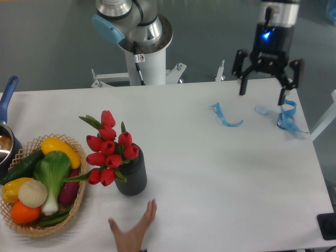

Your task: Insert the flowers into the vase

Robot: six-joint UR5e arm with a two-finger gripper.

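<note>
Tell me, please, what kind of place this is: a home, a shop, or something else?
Probably a robotics lab, not a home: the arm's pedestal stands behind a plain white table, and props are staged on it, a vase of flowers and a basket of toy vegetables.

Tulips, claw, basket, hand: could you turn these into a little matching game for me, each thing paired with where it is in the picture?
Things:
1. flowers
2. claw
3. wicker basket
4. human hand

Places:
A. at the table's near edge, fingers reaching in
B. open in the air over the table's far right side
C. standing in the dark vase, leaning left
D. at the left edge, filled with toy vegetables

Pairs: 1-C, 2-B, 3-D, 4-A
</note>
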